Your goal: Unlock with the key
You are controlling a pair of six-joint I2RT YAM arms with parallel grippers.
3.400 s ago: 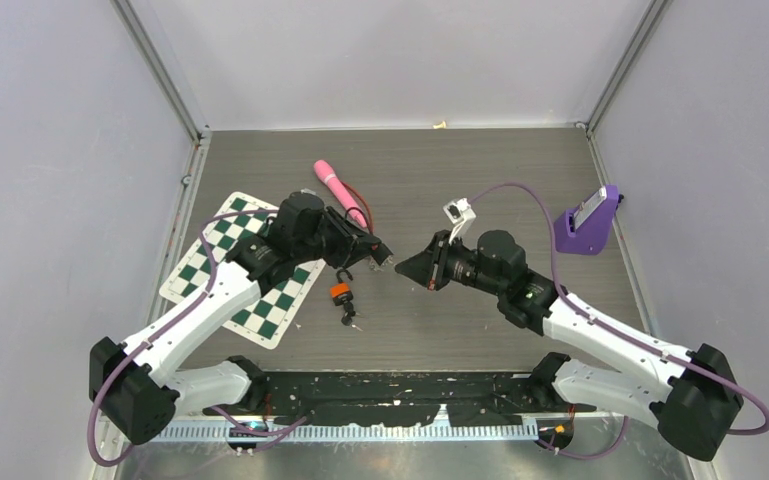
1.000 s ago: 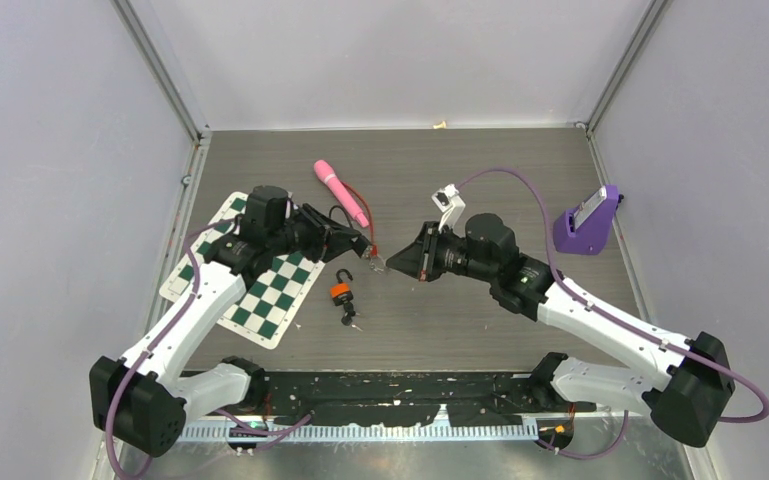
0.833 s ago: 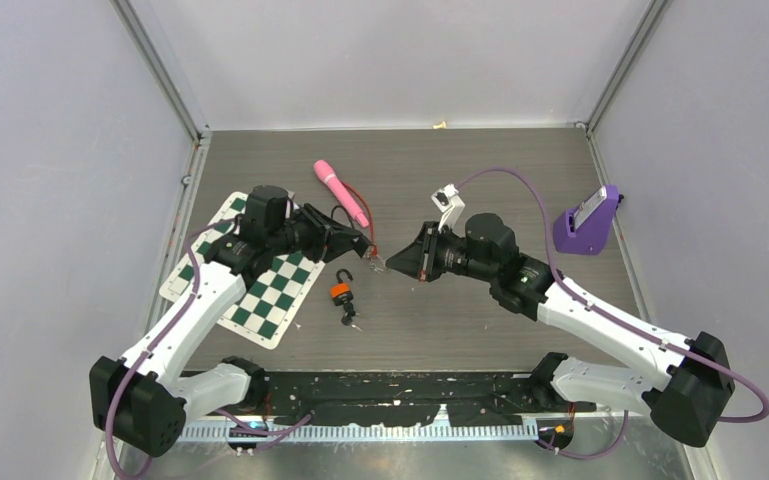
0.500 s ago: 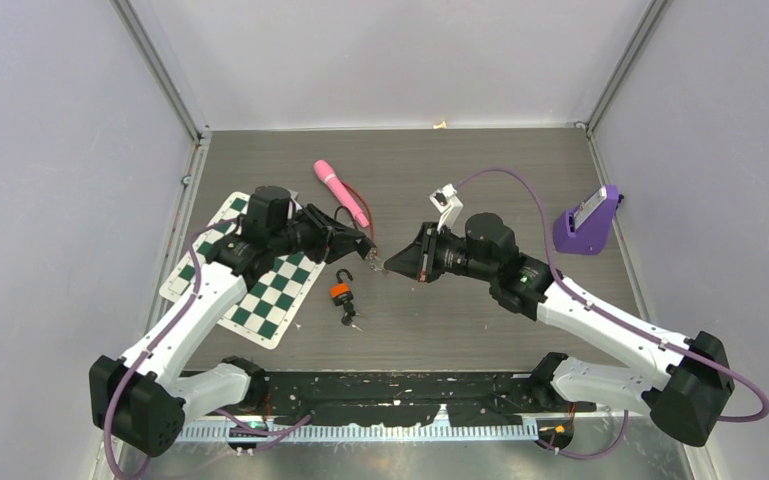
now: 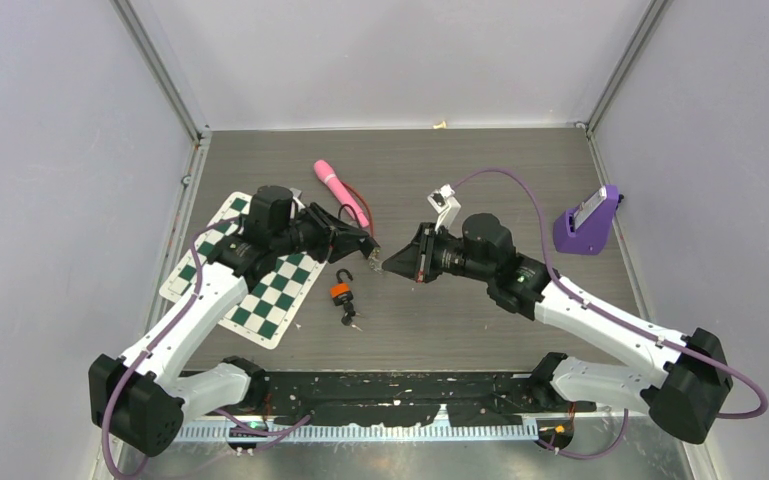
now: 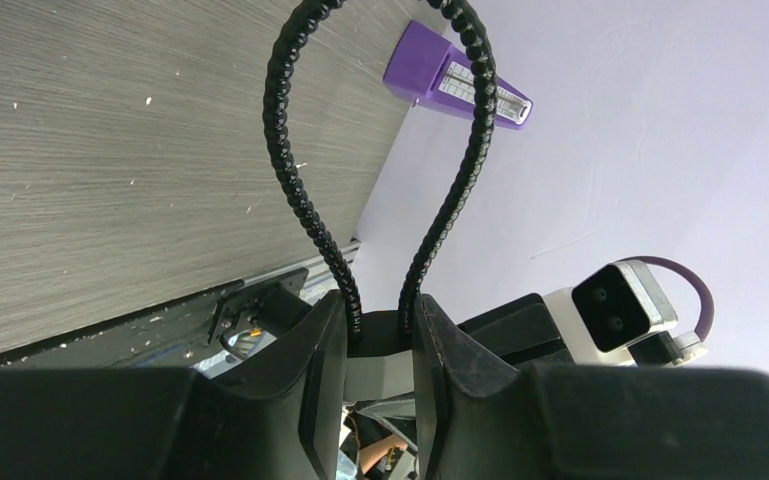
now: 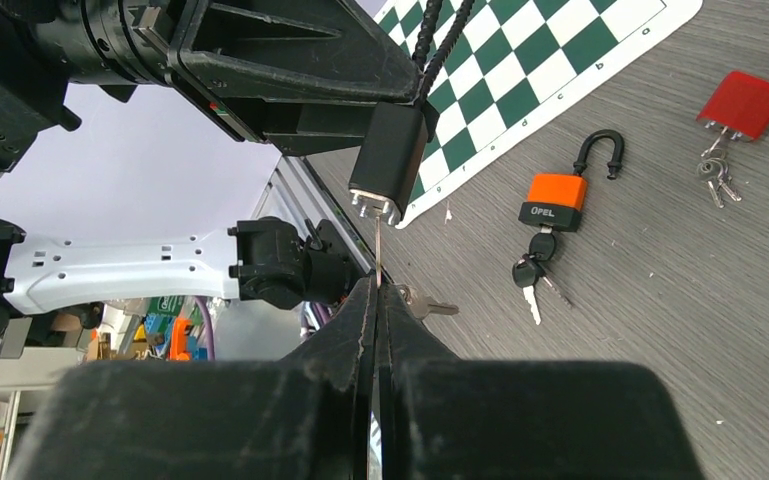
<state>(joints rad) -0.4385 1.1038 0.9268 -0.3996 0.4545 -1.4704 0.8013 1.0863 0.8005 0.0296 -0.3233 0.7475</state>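
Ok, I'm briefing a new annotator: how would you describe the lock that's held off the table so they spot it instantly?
Find the green-and-white chess mat on the left; off its right edge the left fingers grip a small black lock. Unlike the orange padlock lying nearby, it is airborne, has a looped black cable, and a key meets its silver end.

"opel" on the orange padlock [image 7: 553, 200]

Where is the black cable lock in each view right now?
Top external: black cable lock at centre, at the left gripper's tip.
Left wrist: bottom centre between the fingers, cable looping to the top edge.
Right wrist: upper centre, key entering from below.
Shared landmark: the left gripper's fingers clamping it.
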